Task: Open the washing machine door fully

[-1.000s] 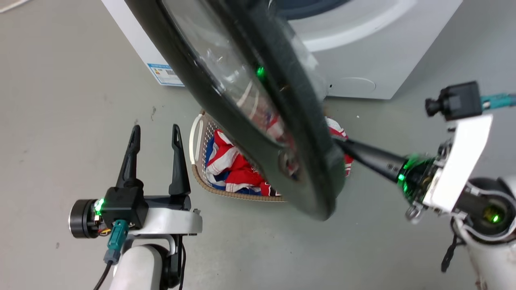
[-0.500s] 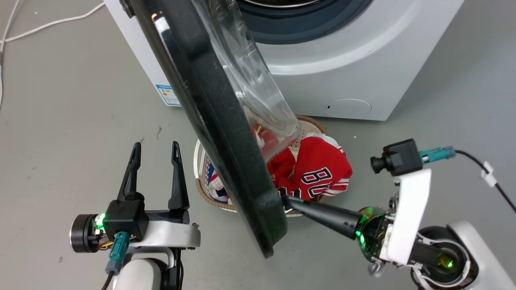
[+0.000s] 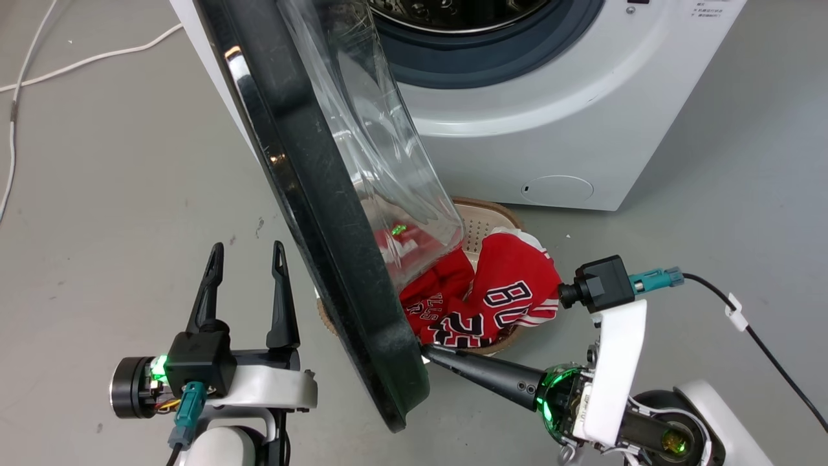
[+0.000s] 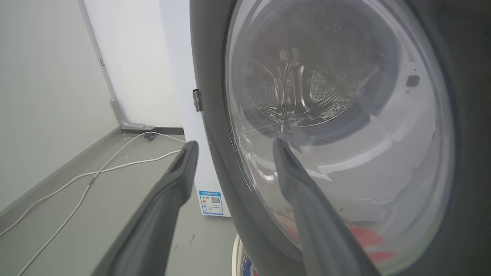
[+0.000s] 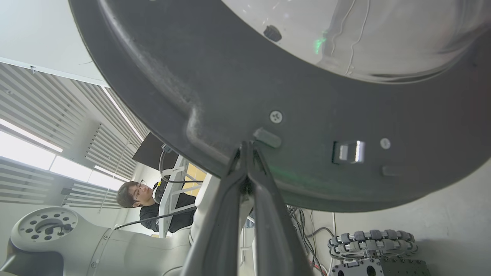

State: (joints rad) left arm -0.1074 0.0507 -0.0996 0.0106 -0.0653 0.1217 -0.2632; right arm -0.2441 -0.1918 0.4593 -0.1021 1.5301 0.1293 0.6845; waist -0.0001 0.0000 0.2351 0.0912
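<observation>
The washing machine door (image 3: 323,213) hangs swung out from the white washing machine (image 3: 556,123), nearly edge-on in the head view, its clear glass bowl (image 3: 375,155) bulging to the right. My right gripper (image 3: 428,353) is shut, tips pressed against the door's inner rim near its lower edge; in the right wrist view the right gripper (image 5: 246,145) meets the dark rim of the door (image 5: 307,96) beside a small tab. My left gripper (image 3: 248,249) stands open to the left of the door, apart from it. The left wrist view has the left gripper (image 4: 234,142) facing the door's outer glass (image 4: 337,134).
A cream laundry basket (image 3: 485,217) with red, white and blue clothes (image 3: 511,285) sits on the floor under the door, in front of the machine. White cables (image 3: 65,61) run across the floor at far left. A person (image 5: 134,195) sits behind the robot.
The door has swung further out from the machine, and now stands nearly edge-on. My right gripper followed it down and left along the inner rim. The head camera also shifted. The left gripper held still.
</observation>
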